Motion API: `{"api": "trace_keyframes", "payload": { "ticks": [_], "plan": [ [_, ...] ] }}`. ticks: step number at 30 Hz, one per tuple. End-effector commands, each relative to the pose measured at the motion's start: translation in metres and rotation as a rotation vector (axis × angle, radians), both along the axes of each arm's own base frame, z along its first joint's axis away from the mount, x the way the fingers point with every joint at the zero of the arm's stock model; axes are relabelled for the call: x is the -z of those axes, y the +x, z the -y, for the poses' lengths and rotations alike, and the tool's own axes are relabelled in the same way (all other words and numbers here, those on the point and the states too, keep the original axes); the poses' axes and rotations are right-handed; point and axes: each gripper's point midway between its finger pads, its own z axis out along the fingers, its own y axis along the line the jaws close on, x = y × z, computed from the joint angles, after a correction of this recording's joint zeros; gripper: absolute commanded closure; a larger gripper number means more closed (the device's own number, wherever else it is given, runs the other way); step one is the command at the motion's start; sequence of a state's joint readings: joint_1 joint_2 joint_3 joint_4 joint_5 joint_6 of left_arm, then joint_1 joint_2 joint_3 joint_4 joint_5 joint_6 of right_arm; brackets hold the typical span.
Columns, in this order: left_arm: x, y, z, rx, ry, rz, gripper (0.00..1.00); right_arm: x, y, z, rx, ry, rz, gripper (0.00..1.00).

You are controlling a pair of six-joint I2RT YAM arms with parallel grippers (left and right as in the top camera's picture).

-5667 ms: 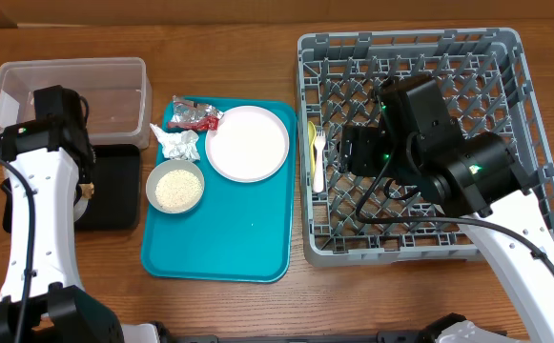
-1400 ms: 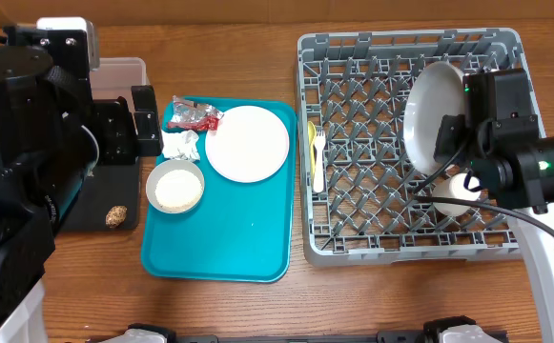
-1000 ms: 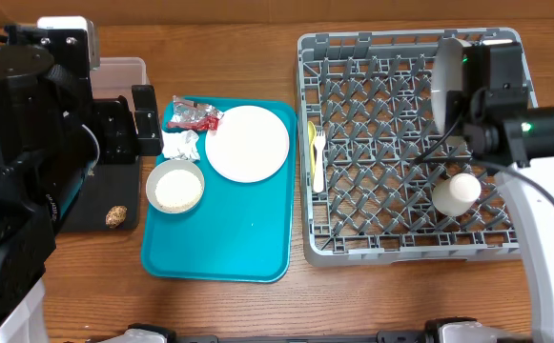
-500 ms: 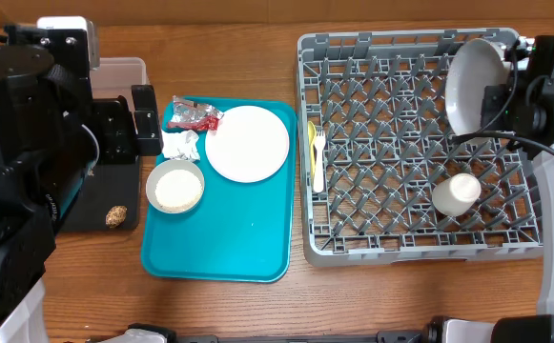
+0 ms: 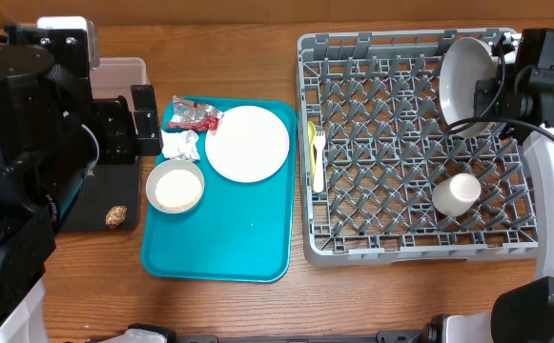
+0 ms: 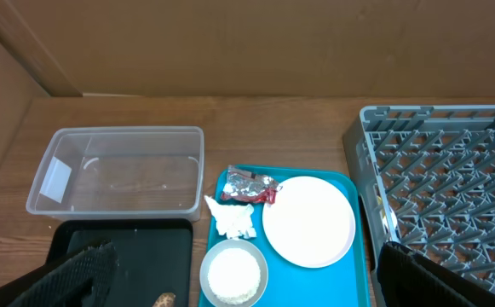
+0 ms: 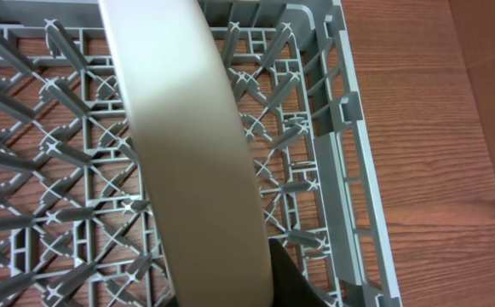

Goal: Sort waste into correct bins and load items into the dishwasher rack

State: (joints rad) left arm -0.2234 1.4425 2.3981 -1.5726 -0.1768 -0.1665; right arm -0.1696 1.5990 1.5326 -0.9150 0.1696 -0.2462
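The left end effector (image 6: 245, 251) hangs high above the wooden surface (image 5: 238, 57), fingers spread wide and holding nothing. Below it at far left sits the clear tub (image 6: 119, 170). The black tray (image 6: 153, 256) is just nearer the robot, with the brown food lump (image 5: 116, 216) lying in it. The teal tray (image 5: 229, 248) carries the red-and-silver wrapper (image 5: 193, 116), the crumpled napkin (image 5: 181, 145), the bowl of rice (image 5: 174, 187) and the white plate (image 5: 248, 143). The yellow spoon (image 5: 311, 141) and white fork (image 5: 319, 160) lie along the left edge of the dishwasher rack (image 5: 410, 250). The white cup (image 5: 456, 192) sits toward the rack's right. The right end effector (image 5: 498, 88) pinches the pinkish-grey plate (image 5: 465, 81), held on edge at the rack's far right corner. Whether it rests on the pegs I cannot tell.
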Motion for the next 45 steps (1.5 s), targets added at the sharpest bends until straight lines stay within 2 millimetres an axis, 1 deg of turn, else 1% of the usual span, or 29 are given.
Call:
{"api": "trace_keyframes", "payload": {
  "ticks": [1, 6, 8, 9, 11, 12, 13, 14, 15, 17, 21, 24, 26, 27, 28, 29, 31, 32, 35, 37, 38, 44, 45],
  "plan": [
    [-0.003, 0.0, -0.001, -0.019, -0.012, 0.011, 0.0, 0.003, 0.007, 0.004, -0.004, -0.019, -0.008, 0.96],
    [-0.003, 0.0, -0.001, -0.019, -0.012, 0.011, 0.0, 0.025, 0.013, 0.005, -0.002, -0.007, -0.057, 0.96],
    [-0.003, 0.0, -0.001, -0.019, -0.012, 0.011, 0.0, 0.031, 0.015, 0.005, 0.005, 0.0, -0.067, 0.86],
    [-0.003, 0.0, -0.001, -0.019, -0.012, 0.011, 0.0, 0.033, 0.015, 0.005, 0.02, 0.01, -0.066, 0.84],
    [-0.003, 0.0, -0.001, -0.019, -0.012, 0.011, 0.0, 0.032, 0.016, 0.005, 0.04, 0.022, -0.055, 0.73],
    [-0.003, 0.0, -0.001, -0.019, -0.012, 0.011, 0.0, 0.031, 0.016, 0.005, 0.041, 0.022, -0.052, 0.64],
    [-0.003, 0.0, -0.001, -0.019, -0.012, 0.011, 0.0, 0.03, 0.016, 0.005, 0.04, 0.022, -0.049, 0.57],
    [-0.003, 0.0, -0.001, -0.019, -0.012, 0.011, 0.0, 0.026, 0.016, 0.005, 0.043, 0.023, -0.04, 0.53],
    [-0.003, 0.0, -0.001, -0.019, -0.012, 0.011, 0.0, 0.021, 0.016, 0.005, 0.057, 0.03, -0.023, 0.47],
    [-0.003, 0.0, -0.001, -0.019, -0.012, 0.011, 0.0, 0.007, 0.013, 0.004, 0.082, 0.044, 0.015, 0.41],
    [-0.003, 0.0, -0.001, -0.019, -0.012, 0.011, 0.0, -0.029, 0.003, 0.0, 0.107, 0.06, 0.099, 0.38],
    [-0.003, 0.0, -0.001, -0.019, -0.012, 0.011, 0.0, -0.06, -0.009, -0.014, 0.086, 0.077, 0.156, 0.35],
    [-0.003, 0.0, -0.001, -0.019, -0.012, 0.011, 0.0, -0.083, -0.021, -0.041, 0.024, 0.138, 0.204, 0.35],
    [-0.003, 0.0, -0.001, -0.019, -0.012, 0.011, 0.0, -0.089, -0.026, -0.053, 0.002, 0.177, 0.219, 0.35],
    [-0.003, 0.0, -0.001, -0.019, -0.012, 0.011, 0.0, -0.097, -0.034, -0.072, -0.033, 0.242, 0.232, 0.35],
    [-0.003, 0.0, -0.001, -0.019, -0.012, 0.011, 0.0, -0.099, -0.038, -0.083, -0.054, 0.277, 0.234, 0.36],
    [-0.003, 0.0, -0.001, -0.019, -0.012, 0.011, 0.0, -0.102, -0.047, -0.111, -0.102, 0.378, 0.221, 0.37],
    [-0.003, 0.0, -0.001, -0.019, -0.012, 0.011, 0.0, -0.099, -0.054, -0.133, -0.123, 0.457, 0.187, 0.4],
    [-0.003, 0.0, -0.001, -0.019, -0.012, 0.011, 0.0, -0.086, -0.064, -0.164, -0.133, 0.558, 0.096, 0.43],
    [-0.003, 0.0, -0.001, -0.019, -0.012, 0.011, 0.0, -0.079, -0.068, -0.178, -0.152, 0.586, 0.05, 0.42],
    [-0.003, 0.0, -0.001, -0.019, -0.012, 0.011, 0.0, -0.073, -0.073, -0.194, -0.191, 0.607, 0.006, 0.43],
    [-0.003, 0.0, -0.001, -0.019, -0.012, 0.011, 0.0, -0.056, -0.087, -0.247, -0.307, 0.635, -0.106, 0.43],
    [-0.003, 0.0, -0.001, -0.019, -0.012, 0.011, 0.0, -0.053, -0.089, -0.26, -0.327, 0.642, -0.125, 0.43]
  ]
}}
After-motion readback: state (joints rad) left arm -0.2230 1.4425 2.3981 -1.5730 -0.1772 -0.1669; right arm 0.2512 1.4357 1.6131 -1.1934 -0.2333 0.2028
